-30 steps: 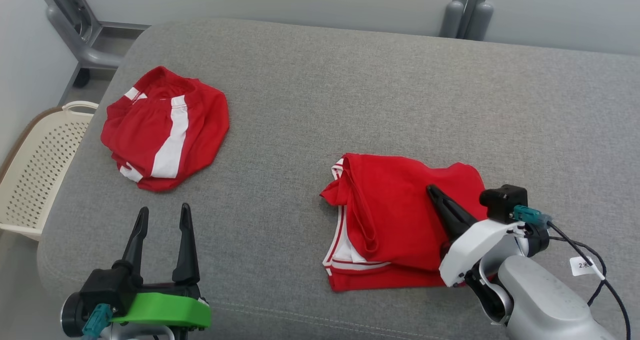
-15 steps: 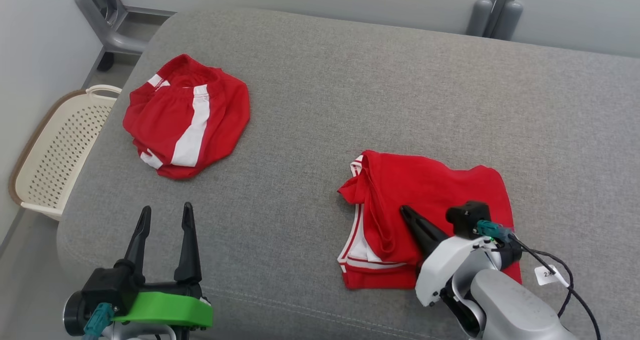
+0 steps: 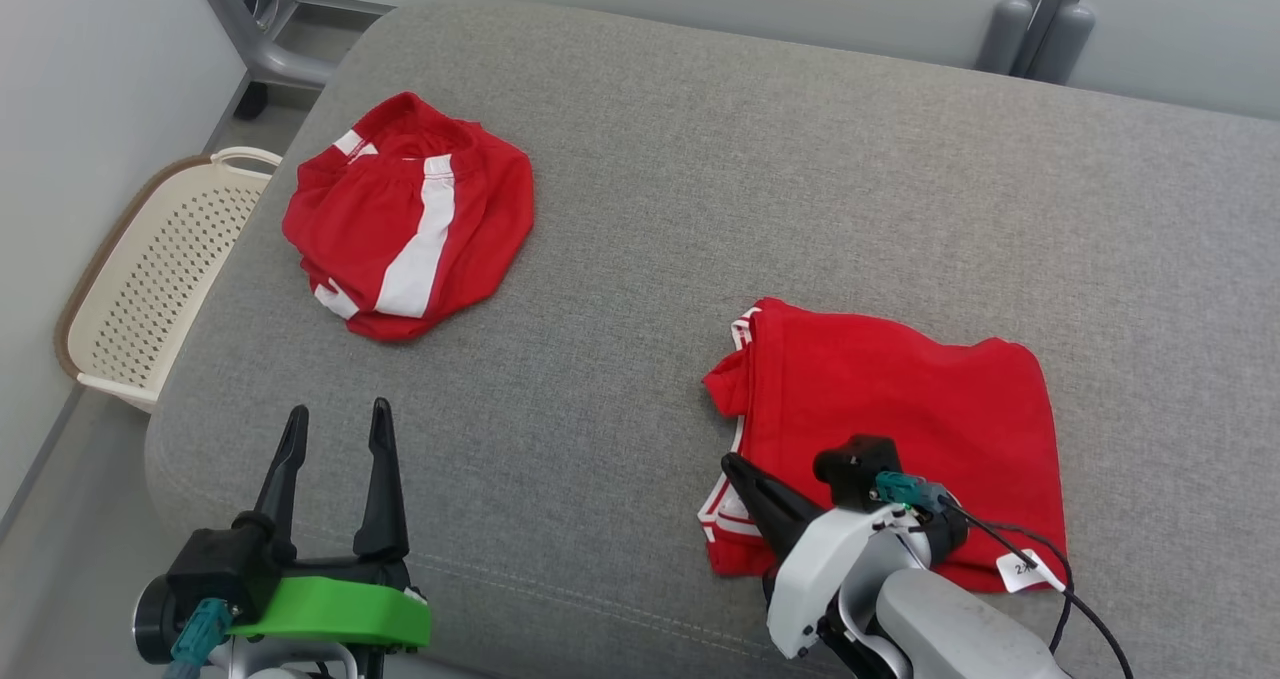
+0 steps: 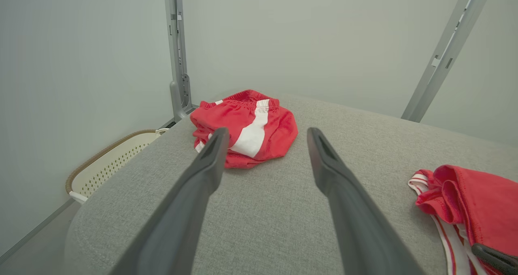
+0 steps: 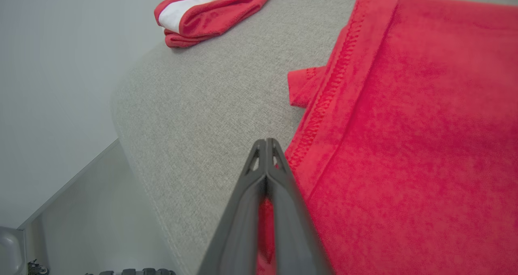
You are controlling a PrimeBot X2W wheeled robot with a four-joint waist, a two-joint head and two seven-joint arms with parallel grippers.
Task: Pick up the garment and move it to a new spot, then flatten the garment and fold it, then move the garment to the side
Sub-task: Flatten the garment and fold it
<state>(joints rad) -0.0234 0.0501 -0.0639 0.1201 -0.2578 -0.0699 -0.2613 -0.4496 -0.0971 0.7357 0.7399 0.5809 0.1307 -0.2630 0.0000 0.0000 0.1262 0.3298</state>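
Your right gripper sits closed at the near corner of the folded red white-trimmed garment on the grey fabric cushion, left gripper wide open: folding looks done, so next grip it and shift it aside.

Folded garment near right on the cushion, bundled garment far left (basket off that edge)

Lab room, bare walls (metal frame)
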